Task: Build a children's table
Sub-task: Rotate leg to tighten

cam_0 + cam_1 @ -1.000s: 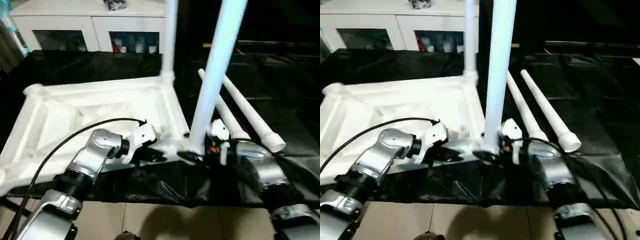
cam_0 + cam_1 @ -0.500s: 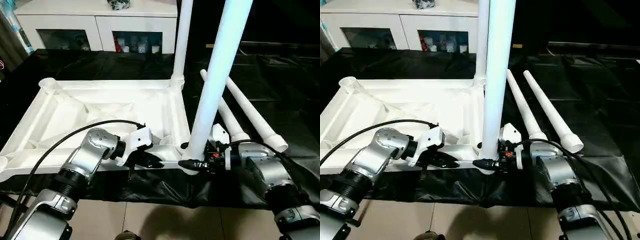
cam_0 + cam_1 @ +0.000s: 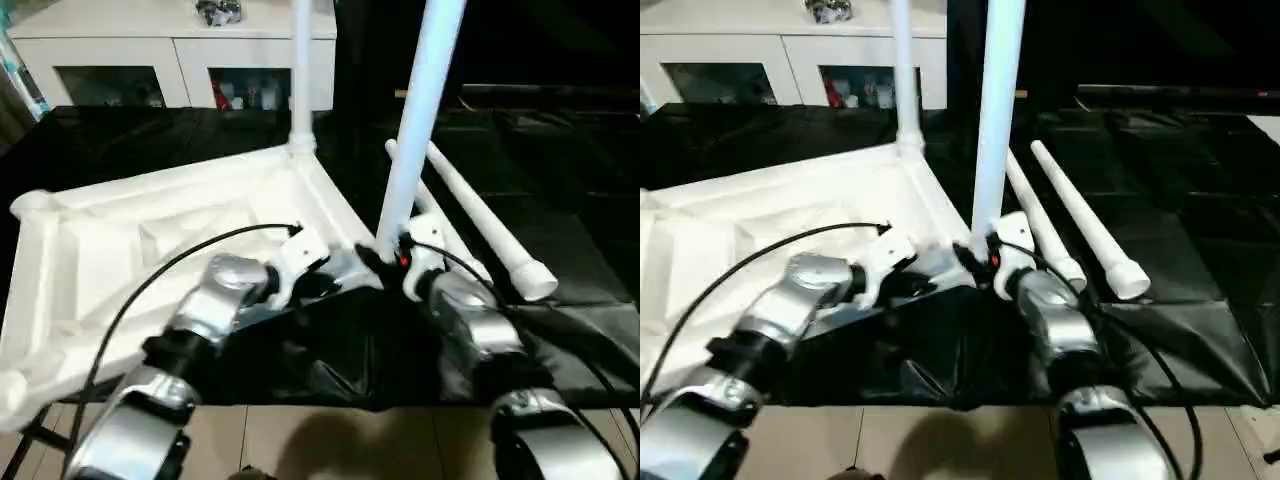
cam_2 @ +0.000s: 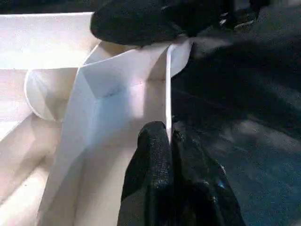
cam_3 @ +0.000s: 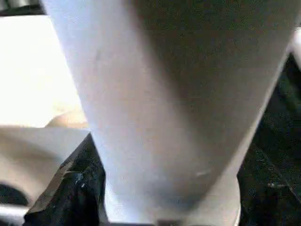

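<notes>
The white tabletop (image 3: 120, 240) lies ribbed underside up on a black sheet. One white leg (image 3: 300, 80) stands upright in its far right corner socket. A second leg (image 3: 418, 120) stands at the near right corner, and my right gripper (image 3: 388, 262) is shut on its base; the tube (image 5: 178, 103) looms close, with one black finger (image 5: 70, 188) beside it. My left gripper (image 3: 335, 282) is shut on the tabletop's thin rim (image 4: 168, 84) next to that corner, its fingers (image 4: 155, 160) pinching the edge. Two loose legs (image 3: 480, 225) lie to the right.
A white cabinet (image 3: 130, 60) with glass-fronted doors stands behind the work surface. The black sheet (image 3: 560, 150) covers the surface and hangs over its near edge, with crumpled folds under my forearms. Tiled floor (image 3: 300, 440) shows below.
The view has shifted. Both grippers, with the near right corner and its leg, now sit farther from me, and the tabletop lies turned at an angle. Both grips are unchanged.
</notes>
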{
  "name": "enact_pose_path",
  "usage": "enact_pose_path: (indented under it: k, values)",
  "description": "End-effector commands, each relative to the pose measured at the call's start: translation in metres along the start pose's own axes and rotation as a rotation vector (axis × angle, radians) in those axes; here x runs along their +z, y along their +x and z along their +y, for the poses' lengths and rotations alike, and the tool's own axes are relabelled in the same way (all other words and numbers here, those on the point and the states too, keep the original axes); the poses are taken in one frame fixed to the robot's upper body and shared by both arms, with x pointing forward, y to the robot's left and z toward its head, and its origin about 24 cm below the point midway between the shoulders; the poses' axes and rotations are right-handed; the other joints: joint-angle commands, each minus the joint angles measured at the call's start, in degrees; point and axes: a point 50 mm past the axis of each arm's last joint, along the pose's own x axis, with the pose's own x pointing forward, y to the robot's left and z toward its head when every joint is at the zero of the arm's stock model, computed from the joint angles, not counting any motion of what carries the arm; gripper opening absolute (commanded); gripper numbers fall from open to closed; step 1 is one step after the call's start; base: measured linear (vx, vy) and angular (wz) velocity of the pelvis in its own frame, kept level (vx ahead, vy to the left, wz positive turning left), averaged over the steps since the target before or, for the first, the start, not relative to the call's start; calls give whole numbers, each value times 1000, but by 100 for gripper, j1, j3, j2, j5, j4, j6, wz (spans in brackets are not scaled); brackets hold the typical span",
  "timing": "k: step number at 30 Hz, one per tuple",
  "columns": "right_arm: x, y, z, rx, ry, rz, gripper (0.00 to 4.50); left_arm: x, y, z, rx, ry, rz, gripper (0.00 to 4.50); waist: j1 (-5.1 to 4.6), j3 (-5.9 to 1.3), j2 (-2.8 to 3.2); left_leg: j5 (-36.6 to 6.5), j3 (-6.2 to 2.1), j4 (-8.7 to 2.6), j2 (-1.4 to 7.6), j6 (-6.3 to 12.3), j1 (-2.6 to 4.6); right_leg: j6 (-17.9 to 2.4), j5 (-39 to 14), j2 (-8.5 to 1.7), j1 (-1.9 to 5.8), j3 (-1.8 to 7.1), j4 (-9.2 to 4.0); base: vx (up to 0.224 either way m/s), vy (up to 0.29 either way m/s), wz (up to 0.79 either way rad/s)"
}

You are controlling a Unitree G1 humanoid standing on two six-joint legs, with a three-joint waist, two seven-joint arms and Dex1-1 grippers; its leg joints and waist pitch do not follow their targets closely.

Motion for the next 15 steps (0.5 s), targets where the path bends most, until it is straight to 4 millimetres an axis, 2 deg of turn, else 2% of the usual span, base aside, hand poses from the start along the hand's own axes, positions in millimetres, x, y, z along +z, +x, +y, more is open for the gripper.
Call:
enact_pose_path:
  k: [1, 5, 7, 8, 9, 10, 12, 15]
  values:
    - [-27, 7, 40, 143, 31, 97, 344, 30, 14, -10, -18, 50, -108, 0, 10, -305, -11, -940, -121, -362, 309, 213, 99, -1342, 141, -528, 175, 258, -442, 0, 0, 0]
    - [-22, 4, 38, 207, -16, 72, 367, 30, 11, -18, -115, 81, -133, 0, 7, -293, 16, -1160, -131, -386, 326, 216, 105, -1329, -80, -526, 177, 257, -465, 0, 0, 0]
    - [-22, 3, 37, 217, -25, 69, 392, 29, 11, -19, -127, 86, -135, 0, -1, -309, 4, -1035, -131, -375, 328, 241, 99, -1358, 171, -520, 190, 256, -436, 0, 0, 0]
    - [-21, 2, 35, 234, -37, 69, 392, 28, 9, -19, -146, 92, -134, 0, 3, -313, 22, -991, -132, -367, 323, 262, 100, -1373, 255, -521, 192, 252, -429, 0, 0, 0]
    - [-21, -2, 32, 282, -47, 67, 392, 26, 5, -20, -183, 107, -138, 0, -3, -315, 15, -957, -128, -362, 321, 289, 94, -1386, 338, -516, 196, 250, -425, 0, 0, 0]
    - [-20, -6, 30, 342, -65, 61, 392, 24, 2, -21, -217, 113, -134, 0, 14, -327, 10, -812, -124, -335, 314, 407, 77, -1413, 597, -515, 218, 242, -403, 0, 0, 0]
    - [-19, -9, 29, 378, -73, 58, 392, 22, 1, -21, -235, 117, -132, 0, 25, -329, 10, -708, -114, -319, 325, 507, 69, -1449, 837, -512, 217, 234, -377, 0, 0, 0]
    - [-16, -20, 24, 514, -89, 59, 392, 16, -6, -23, -303, 129, -110, 0, 51, -320, 11, -779, -106, -314, 330, 593, 69, -1492, 751, -495, 222, 212, -386, 0, 0, 0]
